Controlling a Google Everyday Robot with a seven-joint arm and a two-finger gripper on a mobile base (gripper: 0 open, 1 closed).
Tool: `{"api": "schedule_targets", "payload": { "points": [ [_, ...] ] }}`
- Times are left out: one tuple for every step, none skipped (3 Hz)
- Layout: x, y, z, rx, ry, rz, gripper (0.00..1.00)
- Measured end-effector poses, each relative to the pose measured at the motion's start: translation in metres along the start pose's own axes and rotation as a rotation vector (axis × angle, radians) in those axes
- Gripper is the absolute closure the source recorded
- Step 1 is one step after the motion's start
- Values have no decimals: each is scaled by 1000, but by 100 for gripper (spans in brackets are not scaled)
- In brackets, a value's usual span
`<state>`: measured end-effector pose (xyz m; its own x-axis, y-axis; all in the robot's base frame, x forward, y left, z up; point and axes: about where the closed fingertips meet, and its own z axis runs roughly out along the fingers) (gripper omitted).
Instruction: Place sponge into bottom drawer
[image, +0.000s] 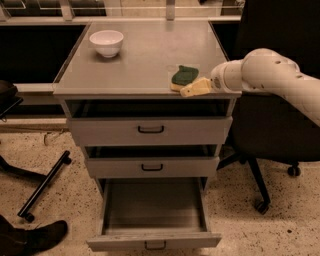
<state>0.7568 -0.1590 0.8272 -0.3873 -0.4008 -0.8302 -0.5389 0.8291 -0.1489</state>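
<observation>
The sponge (184, 76), dark green over pale yellow foam, lies on the grey cabinet top (145, 55) near its front right edge. My gripper (192, 89), with pale yellow fingers, reaches in from the right on the white arm (270, 75). Its tips sit at the sponge's front right side, low over the cabinet top. The bottom drawer (154, 212) is pulled far out and its inside shows nothing in it. Its black loop handle (155, 245) is at the lower frame edge.
A white bowl (106, 42) stands at the back left of the cabinet top. The two upper drawers (150, 131) are slightly ajar. A black office chair (280, 130) stands right of the cabinet. A black bar and a dark shoe (40, 235) lie on the floor at left.
</observation>
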Motion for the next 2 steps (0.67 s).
{"api": "schedule_targets", "payload": {
  "points": [
    [-2, -1, 0, 4, -7, 0, 0],
    [-11, 6, -3, -17, -29, 1, 0]
  ]
}}
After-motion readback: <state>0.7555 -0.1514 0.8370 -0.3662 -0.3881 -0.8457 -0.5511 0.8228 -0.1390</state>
